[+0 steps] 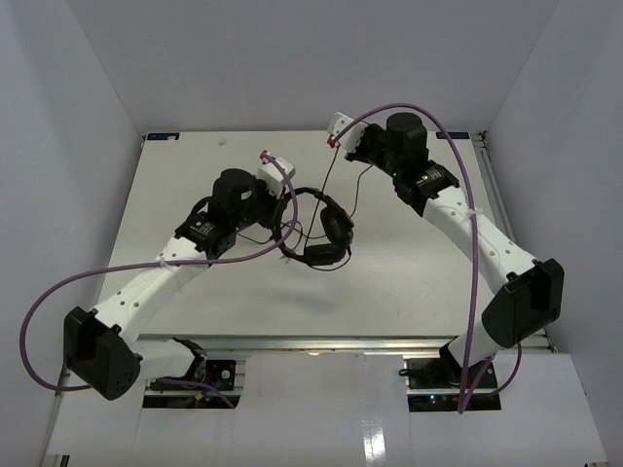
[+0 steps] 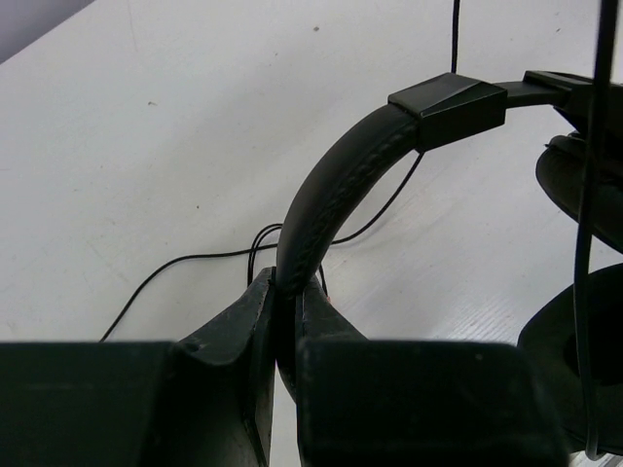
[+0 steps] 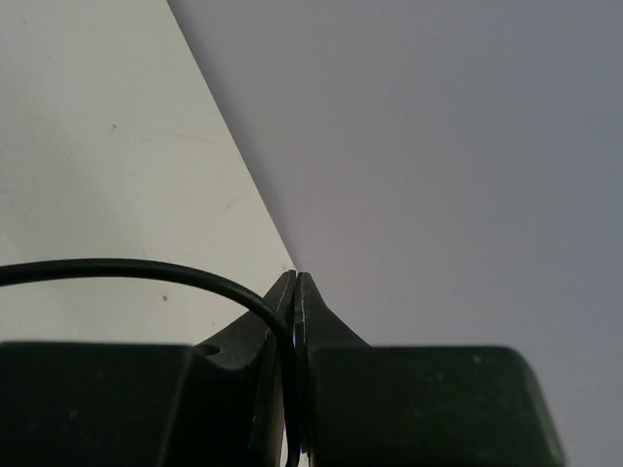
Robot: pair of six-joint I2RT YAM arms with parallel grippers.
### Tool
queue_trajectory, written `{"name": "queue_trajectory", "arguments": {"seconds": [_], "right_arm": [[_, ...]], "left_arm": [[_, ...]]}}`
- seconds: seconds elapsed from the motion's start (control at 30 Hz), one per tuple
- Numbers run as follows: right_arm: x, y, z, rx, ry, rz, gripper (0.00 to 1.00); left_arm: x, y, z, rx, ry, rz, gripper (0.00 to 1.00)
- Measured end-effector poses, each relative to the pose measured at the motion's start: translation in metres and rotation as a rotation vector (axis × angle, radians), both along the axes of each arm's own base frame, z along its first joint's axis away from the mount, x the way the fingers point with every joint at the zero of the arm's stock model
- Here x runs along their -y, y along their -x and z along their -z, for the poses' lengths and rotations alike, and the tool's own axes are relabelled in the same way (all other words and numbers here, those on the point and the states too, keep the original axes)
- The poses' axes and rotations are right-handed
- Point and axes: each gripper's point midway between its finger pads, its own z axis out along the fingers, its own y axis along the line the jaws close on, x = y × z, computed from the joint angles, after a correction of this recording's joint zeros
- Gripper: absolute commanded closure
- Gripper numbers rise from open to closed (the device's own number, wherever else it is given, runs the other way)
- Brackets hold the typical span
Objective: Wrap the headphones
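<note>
Headphones (image 1: pixel 321 229) hang over the desk (image 1: pixel 195 175) centre: light, with a stiff headband (image 2: pixel 331 185) and a limp, thin cable (image 3: pixel 146 266). Left claw (image 2: pixel 287 292) pinches the headband; right claw (image 3: pixel 295 282) pinches the cable near the far edge. Recommended hold: the band.

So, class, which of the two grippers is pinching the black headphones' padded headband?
The left gripper: it is shut on the black padded headband, whereas the right gripper grips only the thin black cable.
</note>
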Motion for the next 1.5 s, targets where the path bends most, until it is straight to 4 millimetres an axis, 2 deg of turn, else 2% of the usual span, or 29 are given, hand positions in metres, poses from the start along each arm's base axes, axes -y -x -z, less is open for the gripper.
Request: {"name": "queue_trajectory", "arguments": {"seconds": [0.1,0.2,0.3,0.4,0.5,0.6,0.7,0.83,1.03,1.23,1.33,1.5], "right_arm": [[0.013,-0.009,0.019,-0.082,-0.046,0.005,0.92],[0.018,-0.010,0.050,-0.202,-0.084,-0.024,0.92],[0.006,0.001,0.080,-0.332,-0.121,-0.097,0.92],[-0.013,0.016,0.100,-0.456,-0.172,-0.192,0.92],[-0.034,0.037,0.109,-0.578,-0.245,-0.309,0.92],[-0.054,0.063,0.109,-0.695,-0.344,-0.439,0.92],[-0.065,0.087,0.112,-0.797,-0.432,-0.543,0.92],[-0.069,0.115,0.122,-0.950,-0.527,-0.610,0.92],[-0.072,0.131,0.103,-0.996,-0.591,-0.679,0.90],[-0.072,0.146,0.094,-1.017,-0.619,-0.749,0.77],[-0.072,0.158,0.093,-1.060,-0.641,-0.795,0.75],[-0.076,0.180,0.086,-1.094,-0.649,-0.877,0.75]], "left_arm": [[0.000,0.008,-0.018,0.020,0.042,0.012,1.00],[0.007,0.013,-0.049,0.045,0.118,0.037,1.00],[0.020,0.021,-0.089,0.062,0.222,0.091,1.00],[0.031,0.033,-0.128,0.075,0.328,0.156,1.00],[0.040,0.045,-0.159,0.079,0.426,0.209,1.00],[0.044,0.052,-0.184,0.077,0.505,0.231,1.00],[0.045,0.053,-0.205,0.082,0.568,0.226,1.00],[0.046,0.049,-0.233,0.094,0.650,0.202,1.00],[0.045,0.041,-0.252,0.089,0.738,0.152,1.00],[0.043,0.023,-0.262,0.080,0.819,0.072,1.00],[0.042,0.009,-0.263,0.079,0.861,0.015,1.00],[0.043,-0.025,-0.267,0.088,0.904,-0.094,1.00]]}}
